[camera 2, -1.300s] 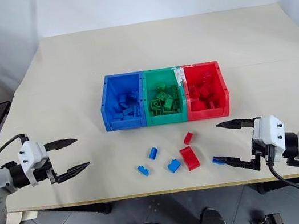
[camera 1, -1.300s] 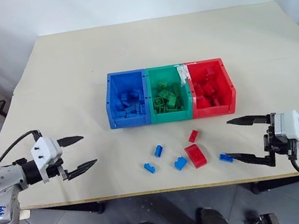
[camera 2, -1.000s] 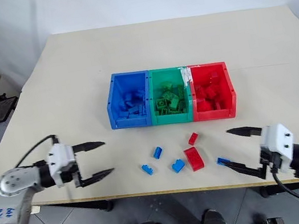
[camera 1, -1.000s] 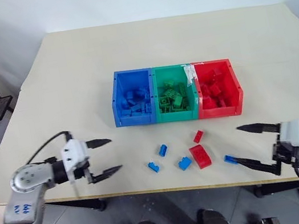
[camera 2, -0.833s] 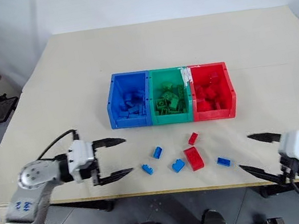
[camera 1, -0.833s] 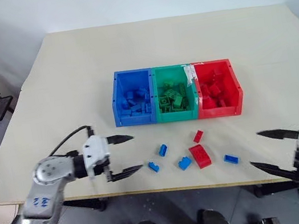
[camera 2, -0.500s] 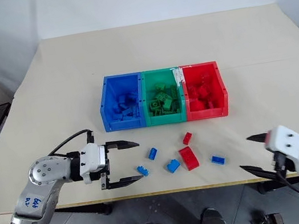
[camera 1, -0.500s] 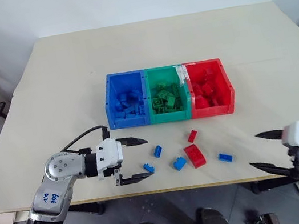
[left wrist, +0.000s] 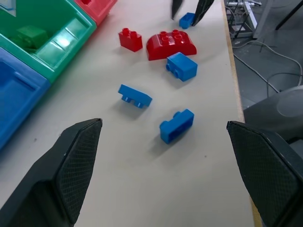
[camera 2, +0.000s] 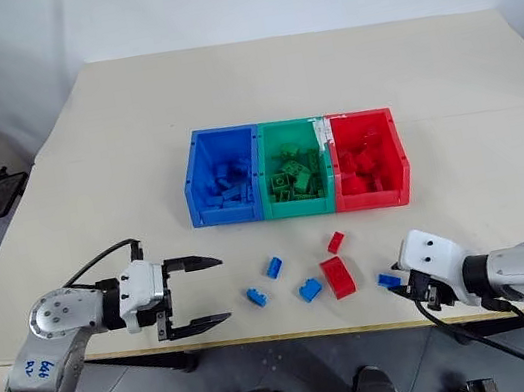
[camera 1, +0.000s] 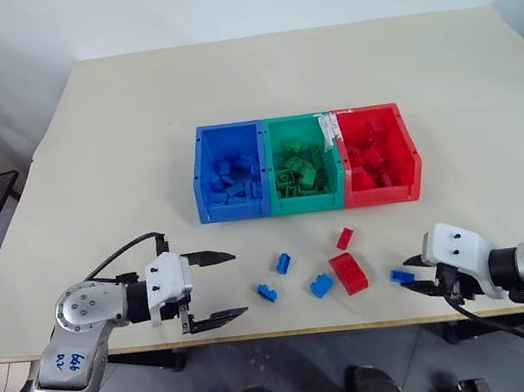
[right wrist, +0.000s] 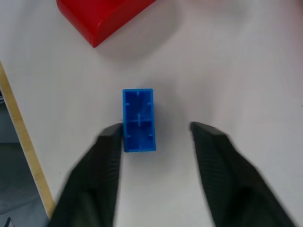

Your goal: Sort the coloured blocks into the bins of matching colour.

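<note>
Three joined bins stand mid-table: blue, green and red, each holding blocks of its own colour. Loose blocks lie in front of them: blue ones, a small red one and a larger red one. My right gripper is down at another blue block, its fingers either side; one touches the block and the other stands apart. My left gripper is wide open, level and left of the loose blocks, holding nothing.
The loose blocks lie close to the table's front edge. A black cable loops over the table behind my left wrist. Bare table surface stretches behind and to both sides of the bins.
My right gripper came in from the right, tipped down over the outermost blue block and narrowed its fingers around it. My left gripper swung in from the left towards the loose blocks. The camera swayed.
</note>
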Controlling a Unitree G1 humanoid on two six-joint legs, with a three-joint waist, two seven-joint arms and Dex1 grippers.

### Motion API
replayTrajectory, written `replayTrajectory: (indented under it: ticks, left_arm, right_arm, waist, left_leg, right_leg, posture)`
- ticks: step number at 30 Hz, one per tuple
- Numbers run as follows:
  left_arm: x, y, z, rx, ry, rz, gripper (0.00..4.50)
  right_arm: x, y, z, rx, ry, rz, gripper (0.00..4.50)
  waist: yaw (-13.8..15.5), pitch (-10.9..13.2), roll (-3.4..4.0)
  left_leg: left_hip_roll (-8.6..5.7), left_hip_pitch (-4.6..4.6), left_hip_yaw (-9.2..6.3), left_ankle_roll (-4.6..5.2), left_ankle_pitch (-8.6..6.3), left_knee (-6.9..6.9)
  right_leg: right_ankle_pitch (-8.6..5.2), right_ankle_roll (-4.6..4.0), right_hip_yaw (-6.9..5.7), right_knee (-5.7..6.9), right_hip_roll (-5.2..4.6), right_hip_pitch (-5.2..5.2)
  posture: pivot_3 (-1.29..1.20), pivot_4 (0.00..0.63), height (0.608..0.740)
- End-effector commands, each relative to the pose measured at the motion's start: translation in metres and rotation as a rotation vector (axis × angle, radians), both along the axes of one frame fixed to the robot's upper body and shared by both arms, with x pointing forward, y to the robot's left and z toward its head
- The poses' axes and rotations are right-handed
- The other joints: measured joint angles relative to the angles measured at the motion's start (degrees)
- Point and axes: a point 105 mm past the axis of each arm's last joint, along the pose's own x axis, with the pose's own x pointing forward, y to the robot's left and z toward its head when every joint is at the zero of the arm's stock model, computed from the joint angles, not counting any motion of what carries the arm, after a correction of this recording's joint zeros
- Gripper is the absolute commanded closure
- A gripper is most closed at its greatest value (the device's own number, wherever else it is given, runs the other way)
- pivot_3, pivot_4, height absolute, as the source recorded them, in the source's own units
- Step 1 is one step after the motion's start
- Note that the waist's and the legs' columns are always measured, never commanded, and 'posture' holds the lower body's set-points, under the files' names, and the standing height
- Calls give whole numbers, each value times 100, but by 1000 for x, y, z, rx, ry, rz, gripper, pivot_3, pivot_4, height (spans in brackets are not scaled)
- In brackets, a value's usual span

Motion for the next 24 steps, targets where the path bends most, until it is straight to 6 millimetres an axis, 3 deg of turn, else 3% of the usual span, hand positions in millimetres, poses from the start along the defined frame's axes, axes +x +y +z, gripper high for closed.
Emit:
replayTrajectory:
  ticks: [1, 2, 5, 8, 12, 18, 23, 24]
  left_arm:
    - [0, 1, 8, -45, -26, 4, 0]
    - [1, 2, 9, -61, -26, 14, 0]
    - [5, 5, 11, -104, -22, 67, 0]
    - [15, 25, 13, -175, -34, 234, 0]
    - [14, 50, 17, -240, -53, 433, 0]
    - [0, 62, 14, -252, -39, 537, 0]
    - [0, 56, 16, -257, -45, 539, 0]
    - [0, 54, 17, -258, -48, 534, 0]
  right_arm:
    - [4, -1, 4, -8, -25, -3, 3701]
    - [6, 1, 8, 17, -34, -5, 4036]
    - [12, 16, 27, 144, -57, 20, 4084]
    - [28, 51, 69, 345, -125, 90, 4084]
    - [71, 107, 112, 509, -223, 69, 4084]
    - [112, 186, 130, 519, -331, 118, 4084]
    - [128, 219, 137, 519, -346, 152, 4084]
    - [134, 223, 134, 508, -338, 138, 3734]
  waist:
    - [-1, 0, 0]
    - [-1, 0, 0]
    - [-1, 0, 0]
    - [-73, 1, 0]
    - [-210, 0, -4]
    - [-194, 0, -3]
    - [-211, 0, -2]
    - [-232, 0, -3]
  left_leg:
    - [0, 0, 0, 0, 0, 0]
    - [0, 0, 1, 0, 0, 1]
    - [1, 0, 1, 0, 0, 0]
    - [7, 2, 5, -1, 0, 1]
    - [51, 6, 0, -28, -11, 7]
    - [72, 2, -18, -53, -28, 2]
    - [69, 0, -16, -53, -29, 7]
    - [69, 1, -16, -53, -29, 6]
  right_leg:
    - [0, 0, 0, 0, 0, 0]
    - [0, 0, 0, 0, 0, 0]
    - [0, 0, 0, 1, 0, 0]
    - [0, 0, -1, -3, 5, 0]
    - [-1, -18, 1, -3, 46, -3]
    - [-12, -39, -24, 34, 63, -30]
    - [-12, -39, -25, 37, 63, -32]
    - [-12, -39, -25, 40, 63, -32]
  posture:
    - [0, 150, 740]
    - [0, 150, 740]
    - [0, 150, 740]
    - [0, 150, 740]
    - [0, 150, 740]
    - [0, 150, 740]
    - [0, 150, 740]
    - [0, 150, 740]
